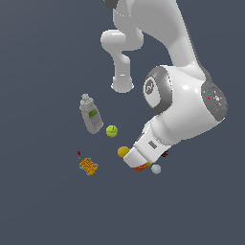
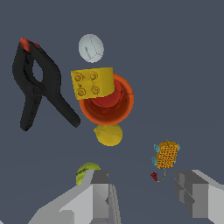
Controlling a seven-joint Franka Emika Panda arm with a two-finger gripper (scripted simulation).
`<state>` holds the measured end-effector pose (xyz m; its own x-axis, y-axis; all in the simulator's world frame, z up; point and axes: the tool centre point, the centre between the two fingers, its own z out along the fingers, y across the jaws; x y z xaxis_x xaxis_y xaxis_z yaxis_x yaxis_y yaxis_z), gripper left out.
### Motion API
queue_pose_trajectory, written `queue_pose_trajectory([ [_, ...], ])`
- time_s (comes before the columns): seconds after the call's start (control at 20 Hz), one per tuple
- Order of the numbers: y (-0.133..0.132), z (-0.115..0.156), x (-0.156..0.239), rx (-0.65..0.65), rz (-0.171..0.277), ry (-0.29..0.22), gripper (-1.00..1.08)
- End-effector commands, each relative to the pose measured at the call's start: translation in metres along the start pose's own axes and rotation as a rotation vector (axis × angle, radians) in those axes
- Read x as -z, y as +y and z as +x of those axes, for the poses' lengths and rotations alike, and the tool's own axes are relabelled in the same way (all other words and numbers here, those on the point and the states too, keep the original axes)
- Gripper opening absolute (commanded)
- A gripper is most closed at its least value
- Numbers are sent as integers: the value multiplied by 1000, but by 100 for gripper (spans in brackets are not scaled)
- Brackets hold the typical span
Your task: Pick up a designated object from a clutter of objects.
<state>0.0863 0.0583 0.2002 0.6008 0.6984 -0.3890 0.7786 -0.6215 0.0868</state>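
The end effector [image 2: 142, 197] hangs above the clutter with its two fingers [image 2: 99, 192] spread apart and nothing between them; in the exterior view the white arm [image 1: 184, 107] bends down over the dark worktop [image 1: 43, 210] and its wrist hides most of what lies beneath it.

The orange-red cup [image 2: 107, 101] stands mouth up, its red inside showing in the wrist view; a yellow studded block [image 2: 92, 82] rests tilted across one side of its rim, covering part of the opening; in the exterior view only a sliver of the cup [image 1: 140, 167] peeks out under the wrist. The yellow lemon [image 2: 108, 134] sits just beside the cup, apparently touching its outer wall; in the exterior view it [image 1: 123, 151] lies on the left of the wrist. The white ball [image 2: 91, 48] sits near the block on the cup's other side, apart from it; the exterior view shows it [image 1: 156, 168] just right of the cup.

The black clamp [image 2: 37, 83] with red tips lies flat beside the cup, not touching it. The green ball [image 1: 112, 130] rests close to the right of the grey bottle [image 1: 90, 115], which lies on its side with its green label up. The yellow waffle-like block [image 1: 88, 166] lies well to the left of the cup, a tiny red piece [image 1: 79, 153] close by it.
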Motion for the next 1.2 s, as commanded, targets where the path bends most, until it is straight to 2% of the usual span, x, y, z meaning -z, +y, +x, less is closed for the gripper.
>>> queue_pose_trajectory([
  [0.0, 2, 16, -12, 97, -23, -42, 28],
  [0.3, 3, 50, -42, 313, -69, -142, 28],
  [0.6, 2, 74, -66, 468, -96, -219, 28],
  [0.9, 0, 87, -80, 554, -109, -265, 28],
  [1.15, 0, 90, -84, 577, -112, -277, 28],
])
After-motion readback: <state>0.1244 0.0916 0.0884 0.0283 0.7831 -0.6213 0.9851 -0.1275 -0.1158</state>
